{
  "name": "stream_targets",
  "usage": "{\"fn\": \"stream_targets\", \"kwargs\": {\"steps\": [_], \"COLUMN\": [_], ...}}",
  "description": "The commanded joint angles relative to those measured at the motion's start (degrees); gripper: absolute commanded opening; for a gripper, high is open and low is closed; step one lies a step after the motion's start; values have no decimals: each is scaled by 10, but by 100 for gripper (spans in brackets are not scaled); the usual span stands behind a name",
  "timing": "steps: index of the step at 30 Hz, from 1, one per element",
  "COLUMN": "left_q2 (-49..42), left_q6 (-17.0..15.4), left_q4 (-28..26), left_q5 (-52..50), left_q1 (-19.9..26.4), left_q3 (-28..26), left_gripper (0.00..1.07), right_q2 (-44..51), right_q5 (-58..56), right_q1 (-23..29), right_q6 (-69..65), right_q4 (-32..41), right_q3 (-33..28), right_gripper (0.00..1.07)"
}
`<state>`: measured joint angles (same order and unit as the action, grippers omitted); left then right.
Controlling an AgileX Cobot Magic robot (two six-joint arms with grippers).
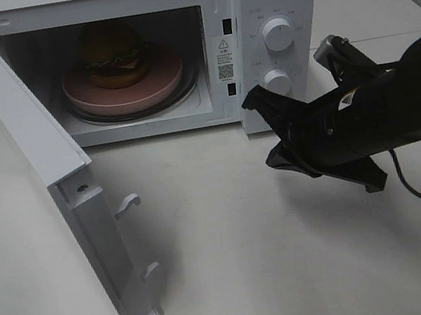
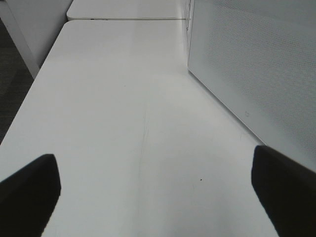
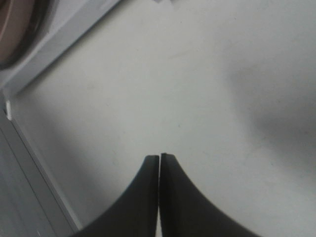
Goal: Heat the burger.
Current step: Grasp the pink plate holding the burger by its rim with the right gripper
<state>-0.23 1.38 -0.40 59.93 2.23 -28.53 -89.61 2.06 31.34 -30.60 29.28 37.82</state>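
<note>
From above, the microwave stands at 12 o'clock on the white surface, its door swung wide toward 9 o'clock. The burger sits inside the cavity on a pink plate. The right gripper reaches in from 3 o'clock, its tip near the lower knob.

At the left wrist, the left gripper hangs over bare surface beside the door, fingers spread fully apart, nothing between them.

At the right wrist, the fingers are pressed together on nothing, above the surface by the microwave's front edge.
</note>
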Motion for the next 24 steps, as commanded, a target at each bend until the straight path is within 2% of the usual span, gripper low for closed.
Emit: {"fn": "stream_targets", "kwargs": {"steps": [1,2,4,5,7,15,19,20,21,22,24], "left_q2": [-12,-12,-12,-12,-12,-12,-12,-12,-12,-12,-12], "left_q6": [-3,-3,-3,-3,-3,-3,-3,-3,-3,-3,-3], "left_q4": [0,0,0,0,0,0,0,0,0,0,0], "left_q5": [-5,-5,-5,-5,-5,-5,-5,-5,-5,-5,-5], "left_q1": [1,1,1,1,1,1,1,1,1,1,1], "left_q3": [-1,-1,-1,-1,-1,-1,-1,-1,-1,-1,-1], "left_gripper": [103,103,103,103,103,103,103,103,103,103,103], "right_q2": [17,17,19,19,19,18,18,18,18,18,18], "right_q5": [-94,-94,-199,-199,-276,-400,-459,-459,-476,-476,-500], "right_q1": [-15,-15,-22,-22,-26,-26,-26,-26,-26,-26,-26], "right_q6": [84,84,128,128,146,219,358,358,434,434,579], "right_q4": [-29,-29,-80,-80,-127,-219,-245,-245,-245,-245,-247], "right_q3": [22,22,65,65,96,171,209,209,219,219,229], "right_gripper": [3,3,4,4,5,6,7,7,7,7,8]}}
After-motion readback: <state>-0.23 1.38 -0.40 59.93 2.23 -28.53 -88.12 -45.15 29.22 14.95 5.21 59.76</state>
